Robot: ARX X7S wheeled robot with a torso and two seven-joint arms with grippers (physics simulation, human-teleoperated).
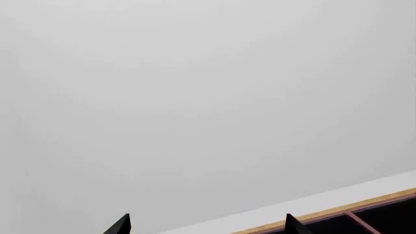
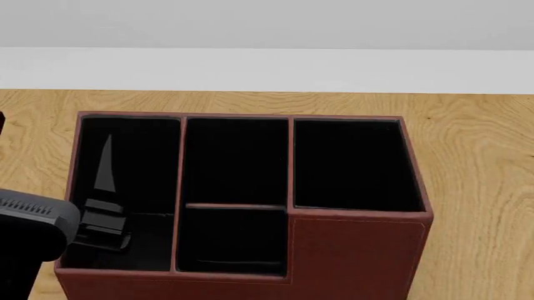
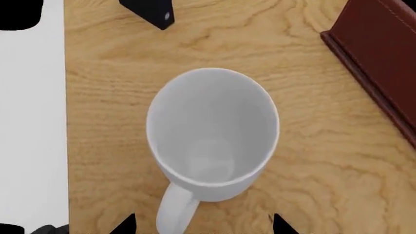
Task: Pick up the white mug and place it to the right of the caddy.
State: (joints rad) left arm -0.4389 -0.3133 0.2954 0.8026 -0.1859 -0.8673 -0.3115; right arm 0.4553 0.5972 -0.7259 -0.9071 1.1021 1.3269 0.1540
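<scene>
The white mug [image 3: 211, 129] stands upright on the wooden table, seen from above in the right wrist view. Its loop handle [image 3: 175, 209] points toward my right gripper [image 3: 202, 226], which is open above it, fingertips either side of the handle and not touching it. A corner of the reddish-brown caddy [image 3: 383, 63] lies beside the mug. In the head view the caddy [image 2: 351, 250] fills the middle, and the mug and right gripper are out of view. My left gripper [image 2: 104, 187] hangs over the caddy's left compartment, open and empty. Its fingertips [image 1: 120, 225] show in the left wrist view.
The wooden table [image 2: 476, 162] extends to the right of the caddy. A white wall base [image 2: 267, 69] runs behind the table. A small black object [image 3: 149, 12] lies beyond the mug. A white strip [image 3: 32, 122] borders the table edge. The caddy rim [image 1: 383, 214] shows in the left wrist view.
</scene>
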